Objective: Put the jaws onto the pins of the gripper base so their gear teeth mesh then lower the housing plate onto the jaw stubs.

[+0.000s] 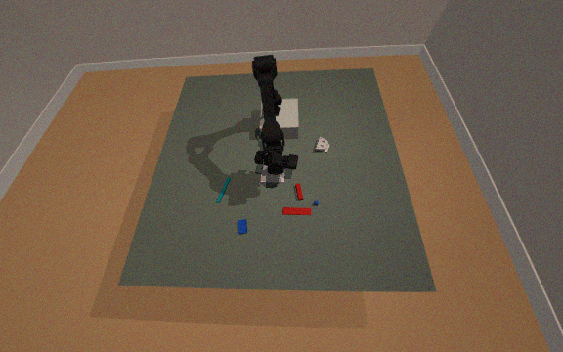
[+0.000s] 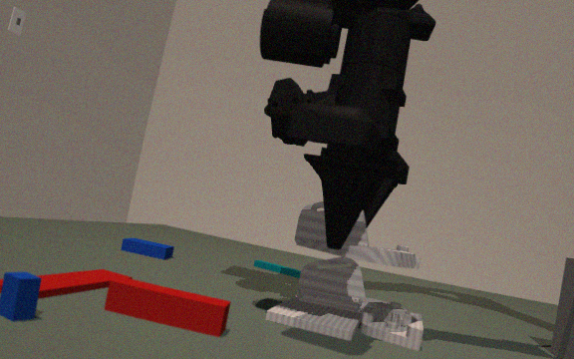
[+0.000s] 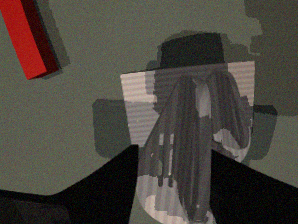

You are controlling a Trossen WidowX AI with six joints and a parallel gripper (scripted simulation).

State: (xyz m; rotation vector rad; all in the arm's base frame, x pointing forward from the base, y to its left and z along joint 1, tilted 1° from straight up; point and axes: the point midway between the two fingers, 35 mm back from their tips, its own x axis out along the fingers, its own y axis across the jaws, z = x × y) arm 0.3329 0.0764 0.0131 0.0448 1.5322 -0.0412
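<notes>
Red bars (image 1: pixel 296 211) (image 2: pixel 167 307) (image 3: pixel 27 42), blue blocks (image 1: pixel 242 226) (image 2: pixel 19 296), teal stick (image 1: pixel 223 190) (image 2: pixel 277 268) on a green mat (image 1: pixel 203 264) (image 2: pixel 78 329) (image 3: pixel 65 115).
</notes>
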